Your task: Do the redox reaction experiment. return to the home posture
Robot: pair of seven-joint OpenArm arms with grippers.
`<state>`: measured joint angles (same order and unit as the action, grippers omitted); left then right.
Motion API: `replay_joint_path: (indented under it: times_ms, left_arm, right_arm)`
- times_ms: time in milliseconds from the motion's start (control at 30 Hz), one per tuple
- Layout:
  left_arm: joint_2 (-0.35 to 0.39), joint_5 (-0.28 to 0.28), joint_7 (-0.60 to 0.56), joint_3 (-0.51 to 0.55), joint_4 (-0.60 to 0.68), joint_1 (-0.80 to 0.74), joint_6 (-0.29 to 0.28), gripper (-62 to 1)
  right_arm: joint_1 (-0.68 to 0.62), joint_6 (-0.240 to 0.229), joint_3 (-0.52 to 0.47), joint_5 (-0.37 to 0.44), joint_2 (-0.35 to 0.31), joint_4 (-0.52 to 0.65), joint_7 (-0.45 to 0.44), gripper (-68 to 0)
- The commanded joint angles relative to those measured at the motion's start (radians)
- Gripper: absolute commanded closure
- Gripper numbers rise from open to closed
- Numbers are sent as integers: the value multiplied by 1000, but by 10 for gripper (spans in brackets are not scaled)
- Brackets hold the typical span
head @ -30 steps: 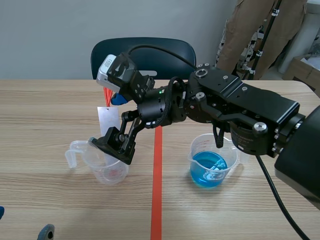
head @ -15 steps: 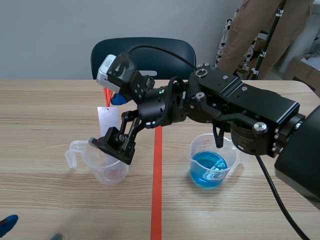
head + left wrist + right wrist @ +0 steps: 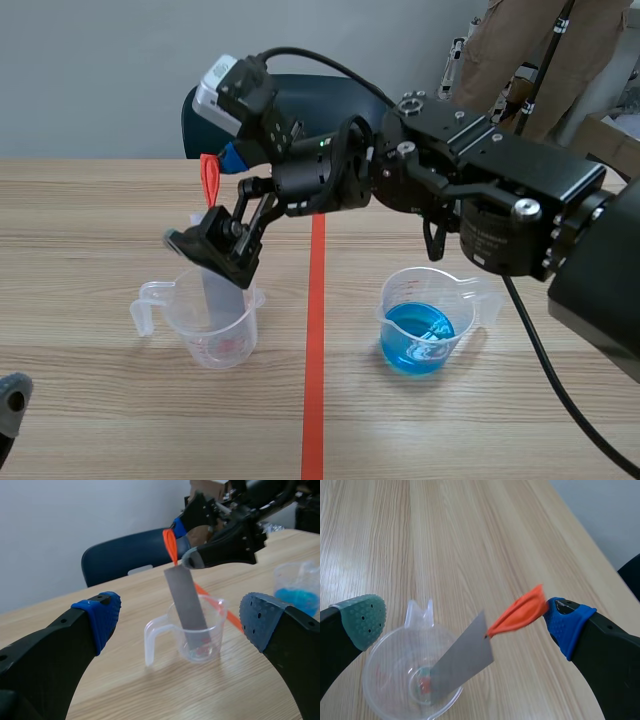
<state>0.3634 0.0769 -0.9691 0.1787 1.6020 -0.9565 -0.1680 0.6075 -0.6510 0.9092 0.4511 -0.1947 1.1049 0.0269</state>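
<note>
Scene view: the right arm comes in from the right and crosses past the middle. The right end effector hangs above a clear cup, fingers spread wide, gripping nothing. A grey strip stands tilted in the cup, with an orange tag at its top end. A beaker of blue liquid sits on the counter, on the far side of the orange tape line from the cup and well apart from it. A dark blue chair is behind the counter. A person stands at the back right.

Left wrist view: the left end effector is partly open with nothing between its fingers. The cup with the strip stands on the counter ahead of it. The right end effector is over the strip's top.

Right wrist view: looking down into the cup, the strip's lower end is at the cup's bottom and the strip leans on the rim. The tag's tip is at the blue pad; whether it is touching or just beside it, cannot tell.
</note>
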Motion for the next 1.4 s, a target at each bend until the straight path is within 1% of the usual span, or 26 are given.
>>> replay_joint_path:
  times_ms: [0,67,167,267,333,367,400,467,500,533,567,700,800,900,1033,1133,1200,1300,1367]
  left_arm:
    - [-1,4,-4,15,21,-26,2,-508]
    - [3,3,2,21,76,-64,13,-508]
    - [3,2,2,26,143,-115,49,-508]
    - [11,2,2,26,186,-151,55,-508]
    - [36,3,2,26,209,-174,55,-508]
    - [51,3,2,26,219,-185,57,-508]
    - [66,3,2,26,228,-196,71,-508]
    - [93,3,2,26,245,-213,79,-508]
    - [107,7,4,26,253,-219,86,-508]
    - [120,13,7,26,262,-224,99,-508]
    - [132,16,19,26,273,-229,100,-508]
    - [173,18,109,26,313,-229,111,-508]
    - [192,18,133,26,332,-230,114,-508]
    - [189,18,132,26,338,-229,122,-508]
    - [146,16,121,26,338,-229,122,-508]
    - [109,4,93,26,344,-241,122,-508]
    - [92,-17,73,26,359,-256,122,-508]
    - [77,-21,50,26,381,-274,129,-508]
    - [70,-20,49,26,389,-277,130,-508]
  right_arm:
    - [57,-1,-13,43,-8,17,-4,-679]
    - [84,-1,-13,93,-18,18,4,-679]
    - [127,-12,-13,182,-40,23,24,-679]
    - [160,-31,-14,272,-77,27,38,-679]
    - [178,-32,-14,335,-108,27,38,-679]
    - [188,-37,-14,369,-127,30,39,-679]
    - [194,-51,-14,398,-148,32,39,-679]
    - [209,-81,-14,464,-195,36,38,-679]
    - [214,-88,-14,498,-221,40,37,-679]
    - [216,-92,-14,532,-248,44,37,-679]
    - [218,-95,-14,563,-277,48,37,-679]
    - [222,-95,-14,660,-396,50,31,-679]
    - [221,-95,-14,698,-491,50,-1,-679]
    - [221,-95,-14,735,-584,50,-46,-679]
    - [212,-95,-14,765,-691,50,-92,-679]
    - [185,-95,-14,766,-750,50,-118,-679]
    - [154,-95,-14,766,-779,50,-134,-679]
    - [101,-95,-14,765,-810,50,-177,-679]
    - [72,-95,-14,764,-825,50,-190,-679]
